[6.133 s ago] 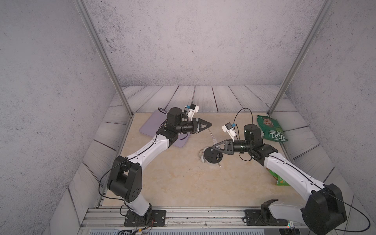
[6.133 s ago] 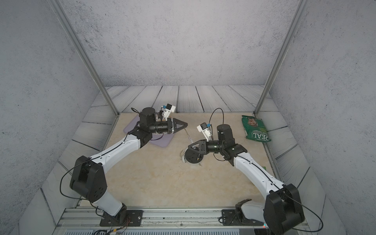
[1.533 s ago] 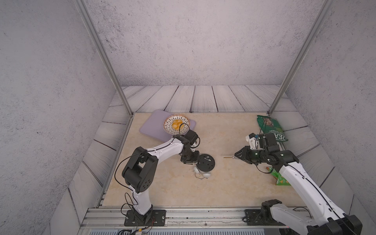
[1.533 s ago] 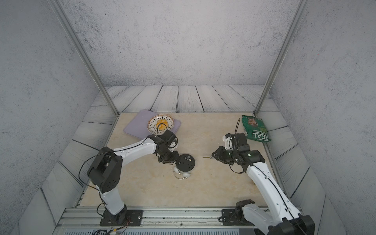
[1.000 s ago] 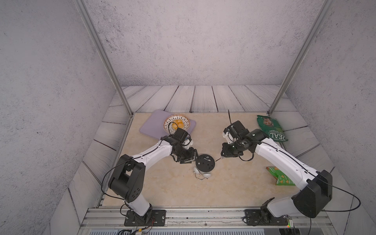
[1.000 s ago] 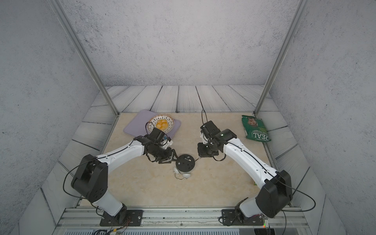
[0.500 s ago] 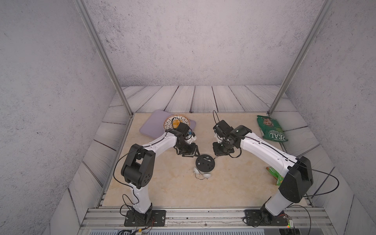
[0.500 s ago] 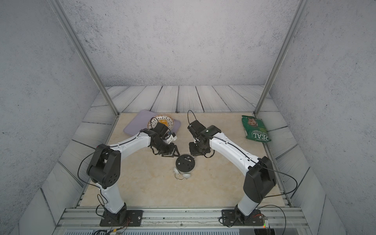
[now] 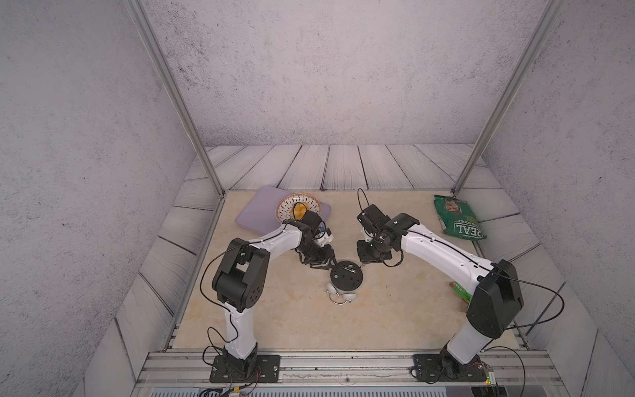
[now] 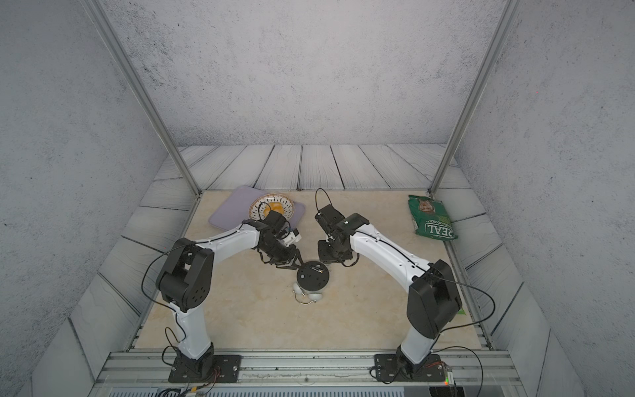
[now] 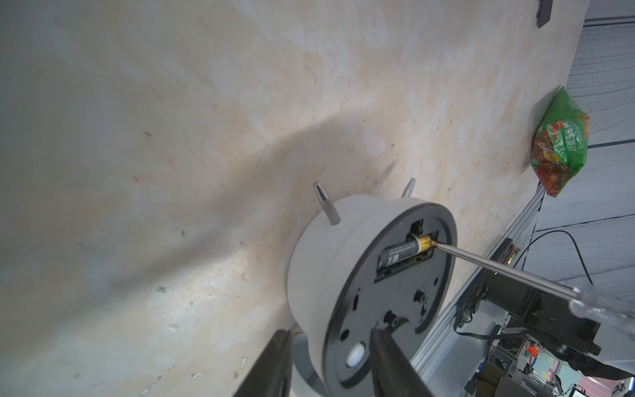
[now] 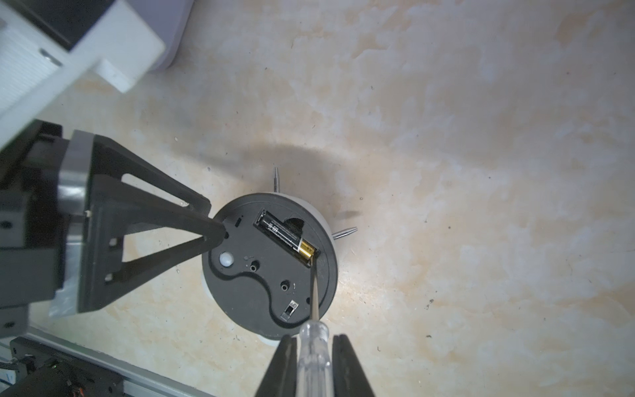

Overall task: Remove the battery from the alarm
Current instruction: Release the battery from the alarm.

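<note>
The alarm (image 9: 346, 275) (image 10: 312, 274) lies face down mid-table, its round black back panel up and its battery bay uncovered. The battery (image 12: 285, 237) (image 11: 405, 250), black with a gold end, sits in that bay. My right gripper (image 12: 314, 338) (image 9: 369, 256) is shut on a clear-handled screwdriver (image 12: 312, 343) (image 11: 498, 271), and the tip of its shaft touches the battery's gold end. My left gripper (image 11: 330, 335) (image 9: 330, 264) straddles the clock's rim. One finger (image 12: 216, 233) rests on the back panel, the other stands beside the white body, and the jaws are still apart.
A patterned bowl (image 9: 298, 209) sits on a lilac mat (image 9: 254, 213) at the back left, behind the left arm. A green bag (image 9: 458, 218) lies back right. A small green snack packet (image 11: 560, 141) lies near the right arm's base. A metal rail runs along the front.
Both wrists have shifted around the clock. The left jaws have widened over its rim. The right gripper has brought the screwdriver tip to the battery's gold end.
</note>
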`<state>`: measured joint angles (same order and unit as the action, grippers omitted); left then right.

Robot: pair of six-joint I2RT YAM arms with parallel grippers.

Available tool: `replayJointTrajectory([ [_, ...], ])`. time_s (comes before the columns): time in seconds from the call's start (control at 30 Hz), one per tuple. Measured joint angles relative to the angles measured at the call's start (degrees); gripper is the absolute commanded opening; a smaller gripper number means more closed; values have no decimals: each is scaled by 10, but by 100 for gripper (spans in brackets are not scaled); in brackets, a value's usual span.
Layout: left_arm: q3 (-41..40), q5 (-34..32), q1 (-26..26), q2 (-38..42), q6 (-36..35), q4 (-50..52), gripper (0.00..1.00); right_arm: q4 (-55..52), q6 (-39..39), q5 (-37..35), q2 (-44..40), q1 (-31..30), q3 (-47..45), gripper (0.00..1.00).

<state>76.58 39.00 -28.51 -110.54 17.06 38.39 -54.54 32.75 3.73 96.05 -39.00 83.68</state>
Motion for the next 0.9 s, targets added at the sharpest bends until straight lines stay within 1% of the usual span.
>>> replayJointTrajectory([
  [0.1,0,7,0,-3,1,0,34,2,3,1,0,0,-2,0],
  [0.2,0,14,-2,-5,3,-1,27,18,3,10,-7,1,-15,0],
  [0.27,0,14,-3,-9,5,-1,22,48,3,19,-27,4,-45,0],
  [0.4,2,12,-3,-14,2,5,19,137,14,38,-84,17,-135,0],
  [0.53,4,2,-4,-14,-3,17,19,291,43,69,-151,42,-265,0],
  [0.63,6,-9,-4,-12,-6,26,19,453,74,116,-178,81,-360,0],
  [0.7,8,-17,-4,-11,-8,33,19,578,94,156,-170,112,-410,0],
  [0.73,8,-20,-5,-10,-9,34,19,623,99,172,-162,122,-423,0],
  [0.9,9,-49,-6,-1,-13,66,19,804,121,251,-112,149,-469,0],
])
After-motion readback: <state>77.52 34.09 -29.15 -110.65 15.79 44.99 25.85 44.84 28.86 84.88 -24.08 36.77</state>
